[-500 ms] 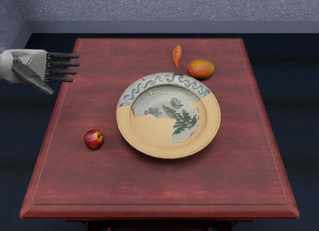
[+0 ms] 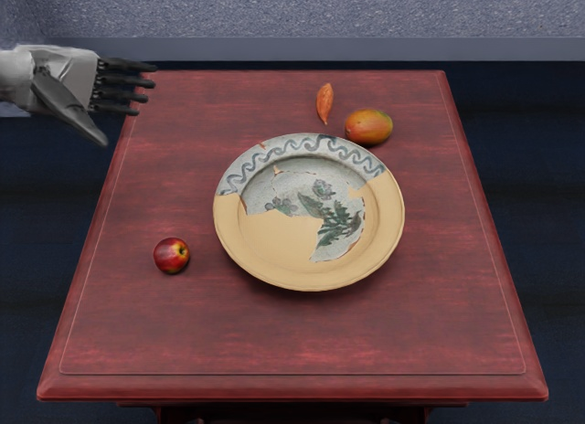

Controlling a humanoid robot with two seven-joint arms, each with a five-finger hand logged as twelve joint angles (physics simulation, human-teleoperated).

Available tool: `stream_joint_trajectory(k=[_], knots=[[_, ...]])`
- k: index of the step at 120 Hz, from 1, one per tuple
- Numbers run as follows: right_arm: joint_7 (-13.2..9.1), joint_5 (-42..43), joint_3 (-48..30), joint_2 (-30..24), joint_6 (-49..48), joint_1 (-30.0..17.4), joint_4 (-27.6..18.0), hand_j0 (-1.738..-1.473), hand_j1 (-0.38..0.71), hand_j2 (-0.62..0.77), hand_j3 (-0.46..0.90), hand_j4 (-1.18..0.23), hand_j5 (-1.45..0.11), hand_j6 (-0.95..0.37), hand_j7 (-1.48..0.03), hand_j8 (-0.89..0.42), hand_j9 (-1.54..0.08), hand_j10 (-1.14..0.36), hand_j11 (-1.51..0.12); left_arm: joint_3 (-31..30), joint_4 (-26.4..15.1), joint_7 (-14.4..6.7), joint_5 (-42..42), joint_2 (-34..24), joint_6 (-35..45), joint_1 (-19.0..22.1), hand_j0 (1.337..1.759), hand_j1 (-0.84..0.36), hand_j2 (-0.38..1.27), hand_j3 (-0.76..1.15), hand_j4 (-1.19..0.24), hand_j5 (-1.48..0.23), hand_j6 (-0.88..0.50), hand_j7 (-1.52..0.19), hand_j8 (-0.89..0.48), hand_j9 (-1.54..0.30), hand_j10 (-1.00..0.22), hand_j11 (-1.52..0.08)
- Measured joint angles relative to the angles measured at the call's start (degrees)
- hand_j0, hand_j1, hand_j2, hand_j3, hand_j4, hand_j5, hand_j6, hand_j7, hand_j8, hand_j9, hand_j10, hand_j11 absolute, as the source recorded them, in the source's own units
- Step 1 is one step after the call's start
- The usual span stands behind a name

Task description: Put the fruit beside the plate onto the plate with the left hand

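Observation:
A round plate (image 2: pixel 384 218) with a yellow rim and a blue-green flower pattern lies in the middle of the red table. A mango (image 2: pixel 368 126) lies just off the plate's far right rim. A small red apple (image 2: pixel 171 255) sits to the plate's left, a short gap away. My left hand (image 2: pixel 108 93) hovers over the table's far left corner, fingers stretched out flat and open, holding nothing, far from every fruit. The right arm does not show.
A small orange carrot-like piece (image 2: pixel 324 101) lies behind the plate near the mango. The red table (image 2: pixel 274 333) has bare wood along its front. Dark floor surrounds it, with a grey wall at the back.
My left hand has risen and shifted slightly to the right, toward the table's far left corner. The fruits and the plate have not moved.

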State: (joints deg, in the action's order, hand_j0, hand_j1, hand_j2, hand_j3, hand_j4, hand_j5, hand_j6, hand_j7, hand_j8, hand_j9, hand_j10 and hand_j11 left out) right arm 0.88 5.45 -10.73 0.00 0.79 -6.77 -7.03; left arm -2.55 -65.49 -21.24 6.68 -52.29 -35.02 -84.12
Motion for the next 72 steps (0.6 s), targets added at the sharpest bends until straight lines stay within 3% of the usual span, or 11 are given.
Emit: stream_joint_trajectory(k=[14, 20, 29, 35, 40, 46, 57, 64, 72], knots=[[0.00, 0.00, 0.00, 0.00, 0.00, 0.00, 0.00, -1.658, -0.35, 0.00, 0.00, 0.00, 0.00, 0.00, 0.00, 0.00, 0.00, 0.00, 0.00, -27.70, 2.95, 5.63, -0.86, 19.77, 0.01, -12.30, 1.658, 0.33, 0.00, 0.00, -0.01, -0.02, -0.01, -0.02, -0.01, -0.02, -0.01, -0.02], [0.00, 0.00, 0.01, 0.00, 0.00, 0.00, 0.00, -1.658, -0.35, 0.00, 0.00, 0.00, 0.00, 0.00, 0.00, 0.00, 0.00, 0.00, 0.00, -39.04, 2.82, 10.27, -0.96, 24.83, 0.02, -17.78, 1.658, 0.33, 0.00, 0.00, -0.01, -0.02, -0.01, -0.02, -0.01, -0.02, -0.01, -0.02], [0.00, 0.00, 0.01, 0.00, 0.00, 0.00, 0.00, -1.658, -0.35, 0.00, 0.00, 0.00, 0.00, 0.00, 0.00, 0.00, 0.00, 0.00, 0.00, -56.69, -3.69, 18.80, -1.02, 28.87, 0.02, -28.10, 1.658, 0.33, 0.00, 0.00, -0.01, -0.02, -0.01, -0.02, -0.01, -0.02, -0.01, -0.02], [0.00, 0.00, 0.01, 0.00, 0.00, 0.00, 0.00, -1.658, -0.35, 0.00, 0.00, 0.00, 0.00, 0.00, 0.00, 0.00, 0.00, 0.00, 0.00, -68.43, -7.78, 21.93, -0.94, 32.80, 0.02, -35.00, 1.658, 0.33, 0.00, 0.00, -0.01, -0.02, -0.01, -0.02, -0.01, -0.02, -0.01, -0.02], [0.00, 0.00, 0.01, 0.00, 0.00, 0.00, 0.00, -1.658, -0.35, 0.00, 0.00, 0.00, 0.00, 0.00, 0.00, 0.00, 0.00, 0.00, 0.00, -76.65, -12.13, 23.30, -0.33, 33.90, 0.02, -40.98, 1.658, 0.33, 0.00, 0.00, -0.01, -0.02, -0.01, -0.02, -0.01, -0.02, -0.01, -0.02], [0.00, 0.00, 0.01, 0.00, 0.00, 0.00, 0.00, -1.658, -0.35, 0.00, 0.00, 0.00, 0.00, 0.00, 0.00, 0.00, 0.00, 0.00, 0.00, -83.00, -17.60, 21.57, 2.28, 35.31, 0.29, -48.30, 1.658, 0.33, 0.00, 0.00, -0.01, -0.02, -0.01, -0.02, -0.01, -0.02, -0.01, -0.02], [0.00, 0.00, 0.01, 0.00, 0.00, 0.00, 0.00, -1.658, -0.35, 0.00, 0.00, 0.00, 0.00, 0.00, 0.00, 0.00, 0.00, 0.00, 0.00, -88.33, -25.39, 14.15, 8.82, 37.77, 5.67, -61.59, 1.658, 0.33, 0.00, 0.00, -0.01, -0.02, -0.01, -0.02, -0.01, -0.02, -0.01, -0.02], [0.00, 0.00, 0.00, 0.00, 0.00, 0.00, 0.00, -1.658, -0.35, 0.00, 0.00, 0.00, 0.00, 0.00, 0.00, 0.00, 0.00, 0.00, 0.00, -88.49, -28.63, 10.80, 11.26, 38.71, 11.24, -61.78, 1.658, 0.33, 0.00, 0.00, -0.01, -0.02, -0.01, -0.02, -0.01, -0.02, -0.01, -0.02], [0.00, 0.00, 0.01, 0.00, 0.00, 0.00, 0.00, -1.658, -0.35, 0.00, 0.00, 0.00, 0.00, 0.00, 0.00, 0.00, 0.00, 0.00, 0.00, -85.91, -30.48, 9.14, 12.91, 40.84, 20.12, -57.41, 1.658, 0.33, 0.00, 0.00, -0.01, -0.02, -0.01, -0.02, -0.01, -0.02, -0.01, -0.02]])
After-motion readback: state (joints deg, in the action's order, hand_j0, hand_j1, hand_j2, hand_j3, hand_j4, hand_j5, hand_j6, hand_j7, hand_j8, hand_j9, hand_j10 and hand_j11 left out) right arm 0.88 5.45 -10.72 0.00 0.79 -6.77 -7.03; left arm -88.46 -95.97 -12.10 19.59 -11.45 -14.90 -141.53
